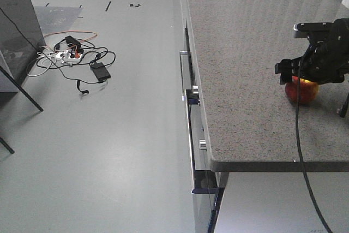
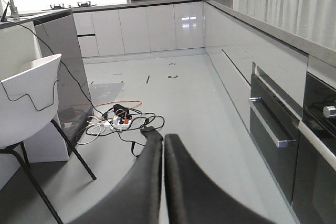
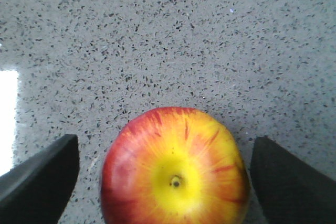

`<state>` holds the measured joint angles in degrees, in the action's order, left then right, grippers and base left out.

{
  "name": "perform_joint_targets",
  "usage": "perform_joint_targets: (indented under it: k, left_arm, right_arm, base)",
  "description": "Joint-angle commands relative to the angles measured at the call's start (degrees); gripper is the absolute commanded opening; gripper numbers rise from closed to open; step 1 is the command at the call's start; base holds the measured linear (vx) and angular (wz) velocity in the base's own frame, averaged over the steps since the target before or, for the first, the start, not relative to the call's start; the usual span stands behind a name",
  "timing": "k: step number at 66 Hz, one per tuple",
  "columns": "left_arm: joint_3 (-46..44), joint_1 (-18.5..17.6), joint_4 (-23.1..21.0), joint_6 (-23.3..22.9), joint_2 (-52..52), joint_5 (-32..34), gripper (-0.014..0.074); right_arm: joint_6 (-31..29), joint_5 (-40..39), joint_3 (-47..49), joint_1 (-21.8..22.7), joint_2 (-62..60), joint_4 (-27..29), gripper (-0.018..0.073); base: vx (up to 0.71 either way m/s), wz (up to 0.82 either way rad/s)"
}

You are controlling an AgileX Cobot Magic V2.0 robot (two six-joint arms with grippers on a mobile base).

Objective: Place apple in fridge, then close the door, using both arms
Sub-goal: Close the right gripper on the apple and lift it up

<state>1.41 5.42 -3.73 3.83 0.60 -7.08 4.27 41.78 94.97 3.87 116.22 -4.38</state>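
Note:
The apple (image 1: 301, 91) sits stem-up on the speckled grey countertop (image 1: 245, 53), near its right front part. It is red with a yellow patch around the stem (image 3: 176, 169). My right gripper (image 1: 305, 77) hangs directly above it, open. In the right wrist view its dark fingers (image 3: 44, 177) flank the apple on both sides with small gaps, not touching; the right gripper (image 3: 168, 182) is centred over the fruit. My left gripper (image 2: 164, 137) is shut on nothing and points out over the kitchen floor. The fridge and its door are out of view.
Oven and drawer handles (image 1: 188, 96) jut from the cabinet front below the counter edge. A power strip with tangled cables (image 1: 76, 58) lies on the floor. A white chair (image 2: 31, 98) and a grey panel (image 2: 63, 61) stand at the left. A black cable (image 1: 300, 151) hangs over the counter front.

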Motion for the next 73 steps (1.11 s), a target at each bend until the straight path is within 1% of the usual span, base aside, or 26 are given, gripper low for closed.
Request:
perform_joint_targets:
  k: [1,19,28,34,43,51,55,58,63,67,68,70,73]
  left_arm:
    - [-1.3,-0.4,-0.4,-0.3,0.9,4.1,-0.0007]
    - [-1.3,-0.4,-0.4,-0.3,0.9,4.1,-0.0007]
    - [-1.3,-0.4,-0.4,-0.3,0.9,4.1,-0.0007]
    - [-1.3,-0.4,-0.4,-0.3,0.9,4.1,-0.0007]
    - [-1.3,-0.4,-0.4,-0.3,0.9,4.1,-0.0007]
    - [-1.3,-0.4,-0.4,-0.3,0.9,4.1,-0.0007]
    - [-1.3,-0.4,-0.4,-0.3,0.9,4.1,-0.0007]
    - [-1.3,-0.4,-0.4,-0.3,0.9,4.1,-0.0007]
    - [-1.3,-0.4,-0.4,-0.3,0.9,4.1,-0.0007]
    - [-1.3,-0.4,-0.4,-0.3,0.9,4.1,-0.0007]
    - [-1.3,-0.4,-0.4,-0.3,0.9,4.1,-0.0007]
    - [-1.3,-0.4,-0.4,-0.3,0.9,4.1,-0.0007]
    - [-1.3,-0.4,-0.4,-0.3,0.9,4.1,-0.0007]
  right_arm:
    - [0.1,-3.4,1.9,0.3,-2.5,-0.7,0.0623]
    - [1.6,-3.3,1.9,0.3,-0.4,-1.0,0.061]
    - [1.8,-3.1,1.9,0.3,-0.2,-1.0,0.056]
    - [1.8,-2.6,1.9,0.3,-0.2,-1.0,0.0496]
    - [1.6,-1.3,1.9,0.3,-0.4,-1.0,0.0339]
    - [0.1,-1.4,1.9,0.3,-2.2,1.4,0.0209]
    - [-2.1,-2.1,1.9,0.1,-3.8,3.8,0.016]
    - [-5.3,-2.6,1.9,0.1,-5.5,6.6,0.0134]
    - [-11.5,-2.9,1.9,0.1,-8.5,14.1,0.0109]
    - [-18.6,-2.3,1.9,0.1,-11.4,21.2,0.0107]
    - [-19.4,-2.2,1.9,0.1,-11.7,22.0,0.0108]
    - [-23.1,-1.5,1.9,0.1,-13.4,25.1,0.0109]
    - [-27.2,-0.5,1.9,0.1,-15.4,30.7,0.011]
  base:
    - [0.0,0.0]
    - [0.0,0.0]
    - [0.0,0.0]
    - [0.0,0.0]
    - [0.0,0.0]
    - [0.0,0.0]
    - [0.0,0.0]
    - [0.0,0.0]
    - [0.0,0.0]
    - [0.0,0.0]
    - [0.0,0.0]
    - [0.0,0.0]
    - [0.0,0.0]
